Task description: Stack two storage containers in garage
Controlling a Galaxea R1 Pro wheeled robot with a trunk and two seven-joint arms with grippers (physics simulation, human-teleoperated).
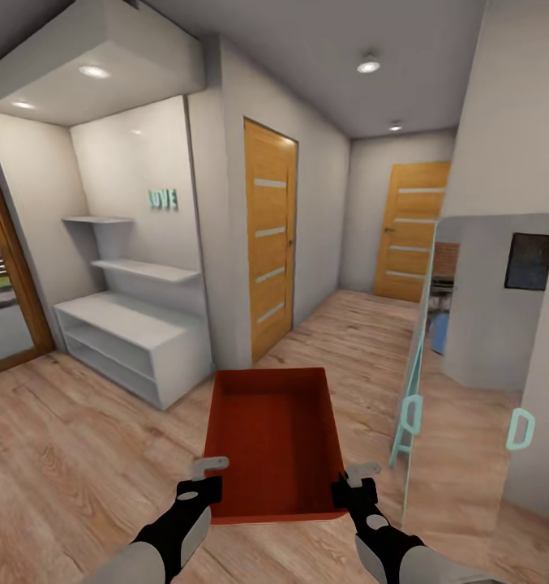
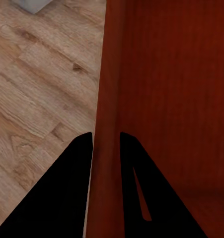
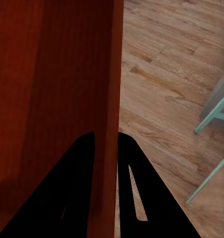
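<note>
- One orange-red bin (image 1: 276, 442) is sitting at the lower centre of the head view, carried open side up between both arms above the pale wood-plank floor (image 1: 79, 454).
- The left gripper (image 1: 211, 464) is clamping the bin's left wall near its near corner; in the left wrist view the jaws are standing narrow, one dark finger (image 2: 67, 188) outside the wall and the other inside.
- The right gripper (image 1: 362, 470) is doing the same on the right wall, and the right wrist view is showing its jaws pinched narrow on the thin red wall (image 3: 104, 99), with one finger (image 3: 136, 193) on the outer side.
- Nothing is lying inside the bin, as far as the head view is showing.
- Ahead, a hallway is running toward the upper right of the frame, with one wooden door (image 1: 270, 235) at the centre and a second door (image 1: 410, 231) at the far end.
- White shelves (image 1: 132, 332) are standing at the left, and a tall mirror on a pale green frame (image 1: 477, 349) is leaning close by at the right.
- The step in hand is probably carrying this bin toward the garage, which means keeping both grips level so the bin is not twisting between the arms.
- Steering clear of the mirror frame at the right looks wise, since the right arm is passing near it.
- Both grips are sitting at the top edges of thin walls, so slow turns should be helping against slipping.
</note>
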